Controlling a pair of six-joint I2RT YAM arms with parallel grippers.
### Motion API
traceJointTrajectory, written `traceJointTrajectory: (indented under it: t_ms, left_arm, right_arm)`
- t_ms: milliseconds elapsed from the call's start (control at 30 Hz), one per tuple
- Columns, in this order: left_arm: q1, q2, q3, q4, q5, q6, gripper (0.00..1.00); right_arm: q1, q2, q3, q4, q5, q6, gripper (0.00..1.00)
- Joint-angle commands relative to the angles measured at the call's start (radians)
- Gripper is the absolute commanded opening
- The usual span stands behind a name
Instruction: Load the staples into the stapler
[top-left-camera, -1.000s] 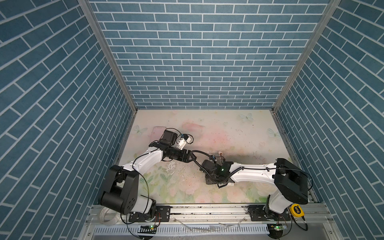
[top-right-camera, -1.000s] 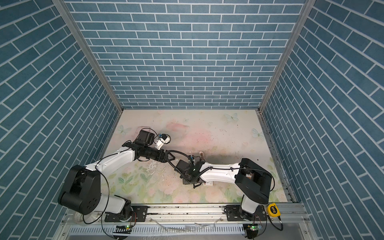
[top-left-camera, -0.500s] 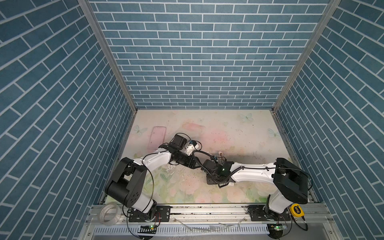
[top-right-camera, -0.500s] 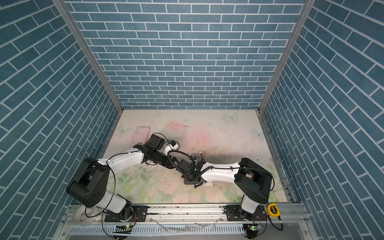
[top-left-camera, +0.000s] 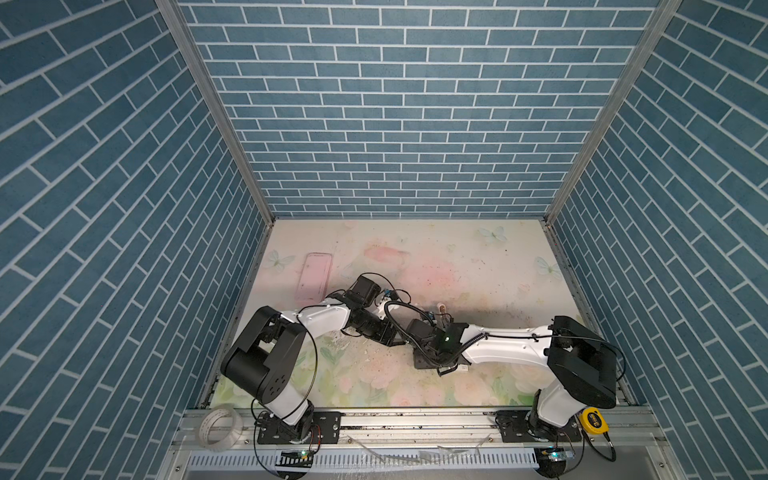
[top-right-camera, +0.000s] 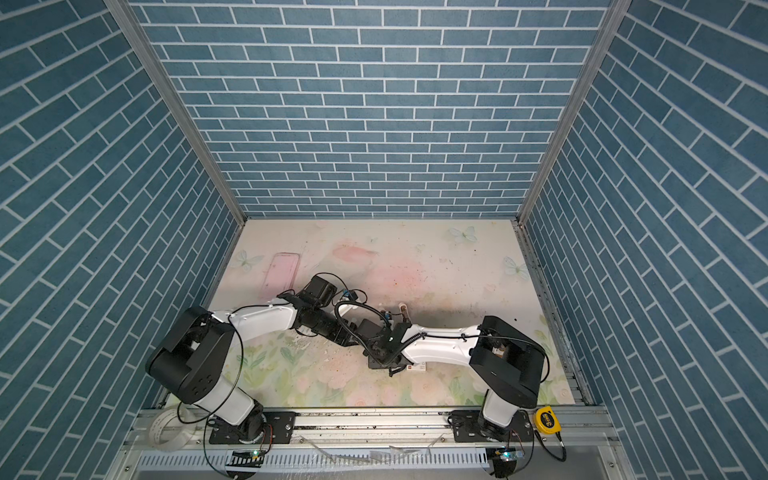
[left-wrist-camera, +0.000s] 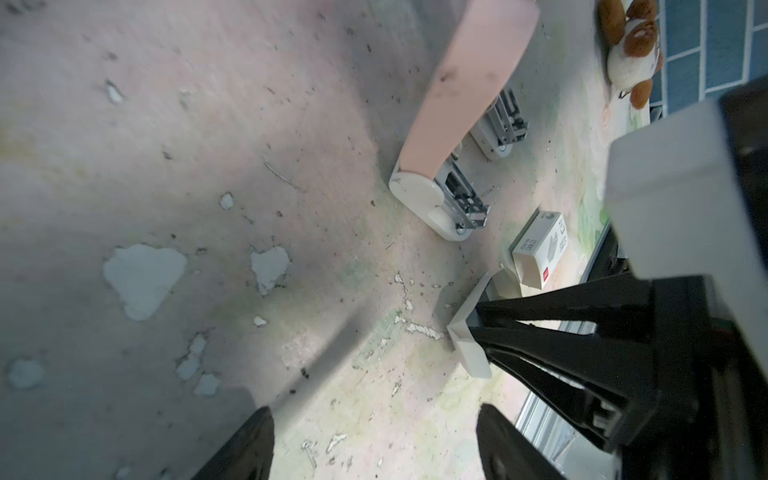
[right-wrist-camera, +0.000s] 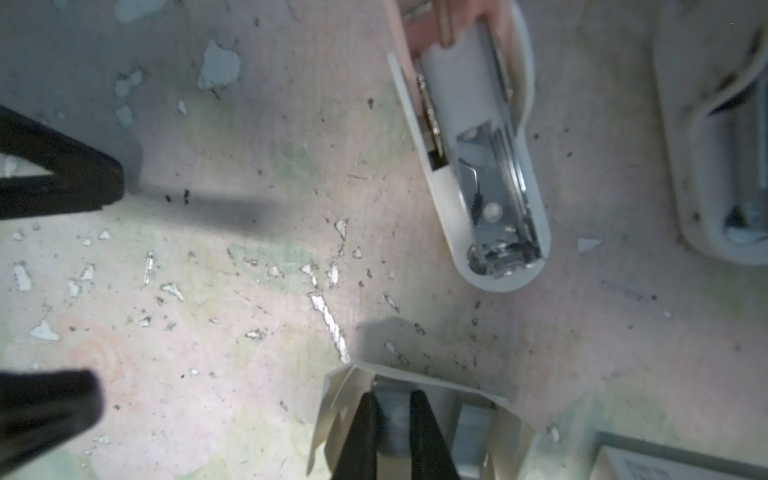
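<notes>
- Now the right gripper (right-wrist-camera: 392, 397) is clenched on the staples (right-wrist-camera: 392, 424) inside the card tray (right-wrist-camera: 338, 411), whose walls stand close on both sides.
- Left gripper (left-wrist-camera: 374, 436) is spread, holding nothing, over bare mat (top-left-camera: 457, 257) nearby.
- Stapler (right-wrist-camera: 490, 187) lies open just past the tray's edge; a second stapler (right-wrist-camera: 715, 166) lies beside it.
- Mat is floral and flaking — its far half is open up to the blue brick-pattern walls (top-left-camera: 395, 124) but for a pink case at the left.

Black is showing on my right gripper (right-wrist-camera: 392, 399), grey on the staples (right-wrist-camera: 473, 430), pink over white on the stapler (left-wrist-camera: 469, 91), pastel florals on the tabletop (top-left-camera: 457, 257).
</notes>
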Motion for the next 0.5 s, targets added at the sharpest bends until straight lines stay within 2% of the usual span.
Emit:
traceJointTrajectory:
  t_ms: [0, 467]
  left_arm:
    - [-0.023, 0.007, -0.007, 0.014, 0.018, 0.001, 0.79]
    - [-0.095, 0.072, 0.023, 0.004, 0.045, 0.003, 0.79]
  right_arm:
    - [-0.005, -0.026, 0.02, -0.03, 0.023, 0.02, 0.0]
    - [-0.006, -0.017, 0.018, -0.016, 0.024, 0.017, 0.0]
